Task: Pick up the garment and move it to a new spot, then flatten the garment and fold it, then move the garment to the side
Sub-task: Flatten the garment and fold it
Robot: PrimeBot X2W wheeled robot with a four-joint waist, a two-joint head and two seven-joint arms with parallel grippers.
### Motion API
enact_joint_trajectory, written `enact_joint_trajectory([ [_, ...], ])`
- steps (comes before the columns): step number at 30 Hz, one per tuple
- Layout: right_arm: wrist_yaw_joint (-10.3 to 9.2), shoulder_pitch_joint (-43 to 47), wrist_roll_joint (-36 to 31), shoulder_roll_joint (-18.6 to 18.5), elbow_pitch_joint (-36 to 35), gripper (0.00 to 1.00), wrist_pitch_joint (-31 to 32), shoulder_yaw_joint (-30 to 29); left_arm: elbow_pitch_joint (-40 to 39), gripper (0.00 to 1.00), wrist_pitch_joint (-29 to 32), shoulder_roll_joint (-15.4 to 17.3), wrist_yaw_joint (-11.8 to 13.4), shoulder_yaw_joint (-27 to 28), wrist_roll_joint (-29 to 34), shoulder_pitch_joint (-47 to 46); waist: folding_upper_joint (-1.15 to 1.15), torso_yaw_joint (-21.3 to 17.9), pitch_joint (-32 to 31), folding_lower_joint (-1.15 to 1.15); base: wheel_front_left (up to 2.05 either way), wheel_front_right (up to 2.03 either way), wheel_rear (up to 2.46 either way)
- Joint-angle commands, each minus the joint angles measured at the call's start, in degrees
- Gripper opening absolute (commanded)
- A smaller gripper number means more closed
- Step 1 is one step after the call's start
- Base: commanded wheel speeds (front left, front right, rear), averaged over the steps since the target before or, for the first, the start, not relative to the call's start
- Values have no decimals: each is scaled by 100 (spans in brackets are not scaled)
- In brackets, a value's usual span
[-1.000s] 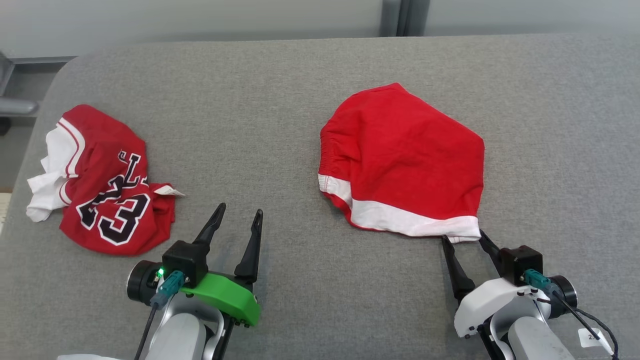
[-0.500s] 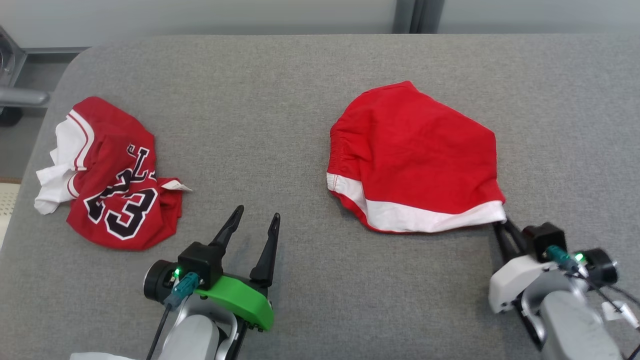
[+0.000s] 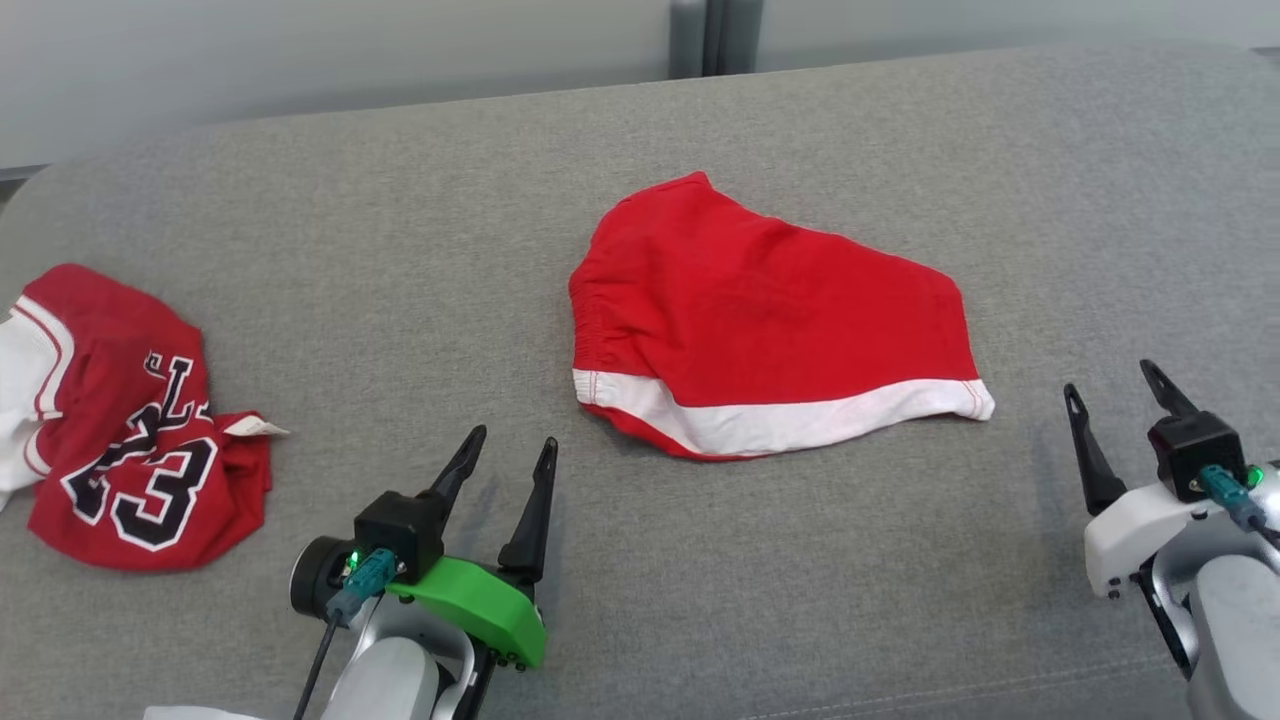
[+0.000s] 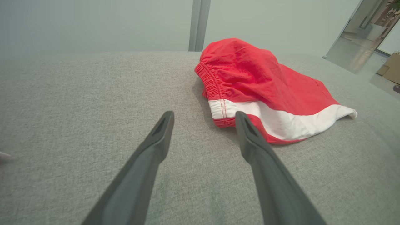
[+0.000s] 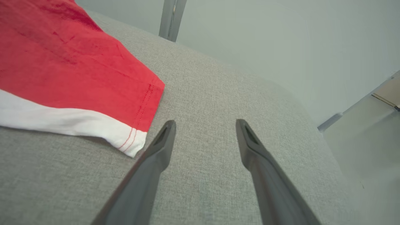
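Half a second ago the right gripper (image 3: 1110, 378) was pinching the white hem corner of the shorts (image 3: 770, 320). It has let go and now sits off to the right, jaws spread and empty, with bare grey surface (image 3: 400, 250) between it and that corner. The shorts lie spread in the middle of the surface, waistband to the left, white band toward the robot. The left gripper (image 3: 513, 436) is near the shorts' left hem but not touching it, jaws open, holding nothing. A crumpled jersey (image 3: 120, 440) lies well apart at the far left
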Motion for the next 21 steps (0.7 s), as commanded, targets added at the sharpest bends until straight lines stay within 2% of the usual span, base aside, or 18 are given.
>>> enact_joint_trajectory([
  [1,-8,190,71,113,-67,100,-4,-85,69,100,-4,11,-10,80,30,-41,0,-334,-8,0,0,0,0],
  [7,-9,421,195,499,-329,100,-4,-127,376,100,-4,37,-10,372,145,-374,0,-823,171,0,0,0,0],
  [12,-9,368,278,733,-486,100,-4,57,1001,100,-4,61,-10,628,-6,-859,0,-1137,394,0,0,0,0],
  [21,-9,302,379,860,-551,100,-4,172,1666,100,-4,57,-11,583,-633,-1309,0,-1352,530,0,0,0,0],
])
